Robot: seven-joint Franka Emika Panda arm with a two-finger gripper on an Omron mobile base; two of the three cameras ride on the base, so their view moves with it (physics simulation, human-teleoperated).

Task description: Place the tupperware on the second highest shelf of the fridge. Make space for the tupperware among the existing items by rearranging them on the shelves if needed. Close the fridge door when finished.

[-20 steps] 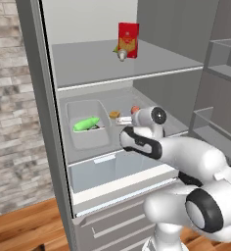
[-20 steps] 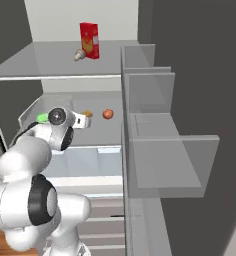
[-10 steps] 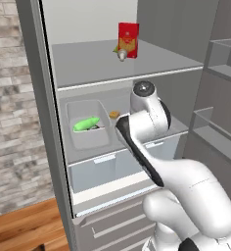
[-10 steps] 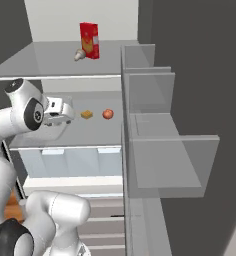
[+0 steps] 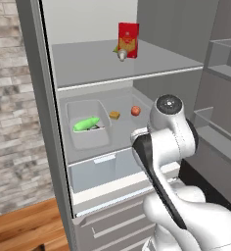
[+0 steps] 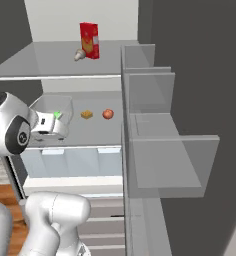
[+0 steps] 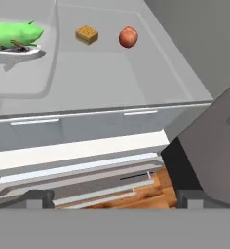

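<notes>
The white arm rises from the base and bends at a dark-jointed elbow held high. In the right base view the wrist points downward, carrying the claw (image 6: 57,125). In the hand view its two dark fingertips (image 7: 39,197) stand wide apart with nothing between them.

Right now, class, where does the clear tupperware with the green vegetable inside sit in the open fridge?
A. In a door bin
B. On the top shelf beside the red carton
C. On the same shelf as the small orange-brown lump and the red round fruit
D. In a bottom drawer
C: the clear tupperware rests on the shelf holding the orange-brown lump and red round fruit, left of them.
</notes>
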